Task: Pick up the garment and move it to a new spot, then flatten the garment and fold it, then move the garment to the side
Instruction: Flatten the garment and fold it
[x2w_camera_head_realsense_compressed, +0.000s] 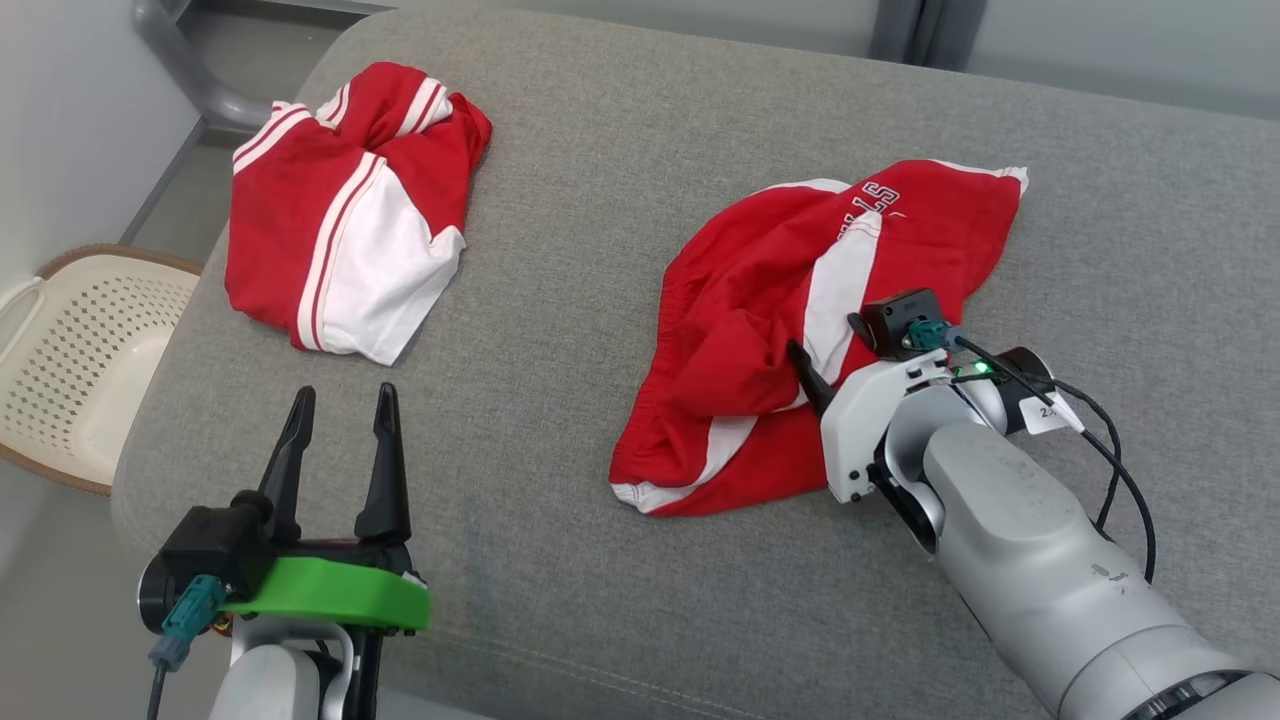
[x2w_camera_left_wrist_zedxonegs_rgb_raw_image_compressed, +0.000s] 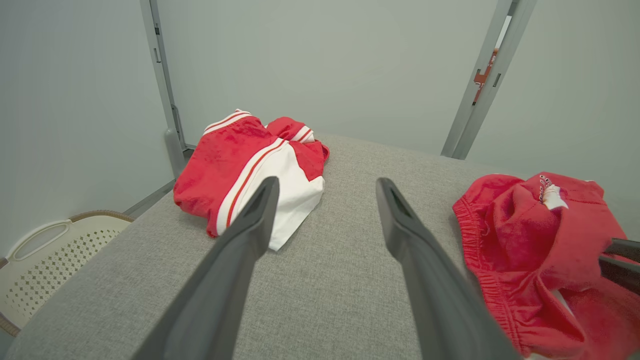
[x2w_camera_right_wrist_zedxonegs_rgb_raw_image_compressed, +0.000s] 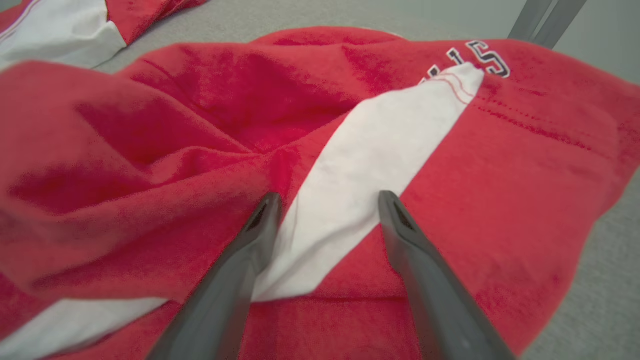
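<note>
The garment, crumpled red shorts with white side stripes and lettering, lies on the grey padded surface at centre right. My right gripper stands open at the garment's near right side. In the right wrist view its fingers straddle the white stripe close to the cloth, holding nothing. My left gripper is open and empty near the front left edge, well apart from the garment. The left wrist view also catches the right gripper's dark fingers at its right edge.
A second red and white garment lies loosely folded at the back left, ahead of my left gripper. A cream perforated basket stands on the floor beside the surface's left edge. Grey wall panels and metal posts rise behind.
</note>
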